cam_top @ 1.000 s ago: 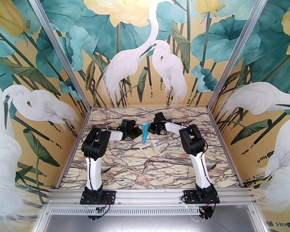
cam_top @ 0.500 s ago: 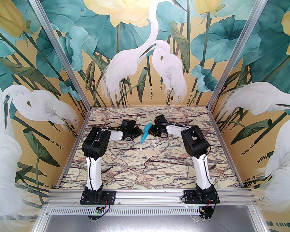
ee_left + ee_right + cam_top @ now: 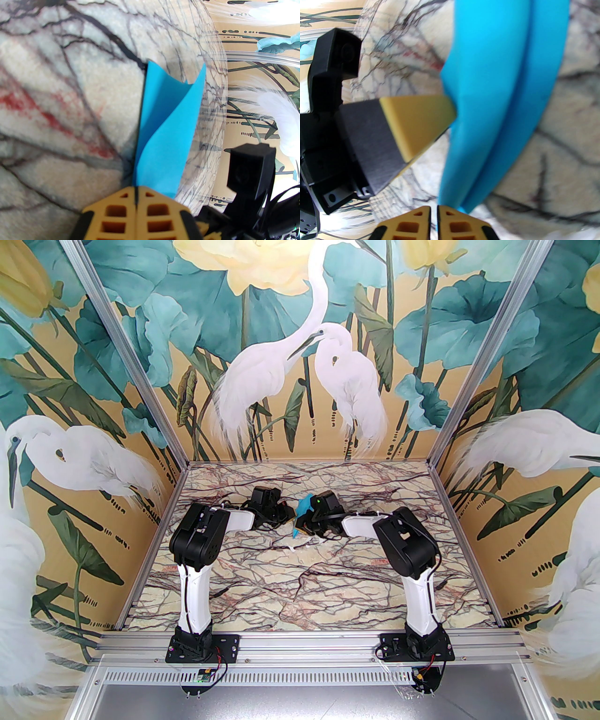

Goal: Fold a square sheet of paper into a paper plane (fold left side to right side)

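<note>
The marbled desk (image 3: 290, 596) carries the work toward its far edge, about midway between the left and right edges, where both arms reach in and meet.

Between them the paper plane (image 3: 304, 506) stands on a slant. It is already a slim cyan dart, with its narrow end pointing down toward the desk and its layers fanning apart at the top. Whether the tip touches the desk I cannot tell.

The left gripper (image 3: 136, 196) has its jaws pressed fully together, and the paper (image 3: 164, 131) rises straight out of them, so it is pinched there. From the right wrist, those jaws meet the dart's (image 3: 499, 93) side edge.

The right gripper (image 3: 433, 212) has its jaws almost together, with a thin dark slit between them. The dart's lower end sits right at one fingertip, and I cannot tell whether it is nipped.

A few white scraps (image 3: 300, 547) lie just nearer on the desk.

The folding looks nearly done, and the step in hand is probably the last pressing or a handover. The next move probably calls for the left grip to hold steady. The right jaws would need a sure, gentle hold low on the spine without springing the creases.
</note>
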`<state>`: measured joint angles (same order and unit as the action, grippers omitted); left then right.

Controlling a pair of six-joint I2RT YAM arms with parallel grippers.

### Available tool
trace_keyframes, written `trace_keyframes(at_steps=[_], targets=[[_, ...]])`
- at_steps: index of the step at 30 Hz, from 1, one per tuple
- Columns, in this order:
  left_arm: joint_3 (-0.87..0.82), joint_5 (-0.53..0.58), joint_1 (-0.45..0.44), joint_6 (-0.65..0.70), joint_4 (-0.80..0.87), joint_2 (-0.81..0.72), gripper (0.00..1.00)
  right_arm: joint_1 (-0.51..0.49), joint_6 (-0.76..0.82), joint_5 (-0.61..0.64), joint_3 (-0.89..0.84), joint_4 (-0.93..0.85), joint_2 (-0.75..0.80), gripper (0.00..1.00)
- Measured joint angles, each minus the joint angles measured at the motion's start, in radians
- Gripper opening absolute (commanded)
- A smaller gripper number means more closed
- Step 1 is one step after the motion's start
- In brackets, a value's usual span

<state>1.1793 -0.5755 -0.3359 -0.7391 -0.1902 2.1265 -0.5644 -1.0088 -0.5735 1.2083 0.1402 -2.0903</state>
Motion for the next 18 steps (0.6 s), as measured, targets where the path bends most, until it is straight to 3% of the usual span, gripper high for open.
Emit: trace_keyframes(at_steps=[9,18], targets=[[0.000,0.000,0.000,0.000,0.000,0.000,0.00,-0.002,-0.014,0.000,0.000,0.002,0.000,0.00],[0.001,0.000,-0.001,0.000,0.000,0.000,0.00,-0.006,-0.013,0.000,0.000,-0.006,-0.002,0.00]])
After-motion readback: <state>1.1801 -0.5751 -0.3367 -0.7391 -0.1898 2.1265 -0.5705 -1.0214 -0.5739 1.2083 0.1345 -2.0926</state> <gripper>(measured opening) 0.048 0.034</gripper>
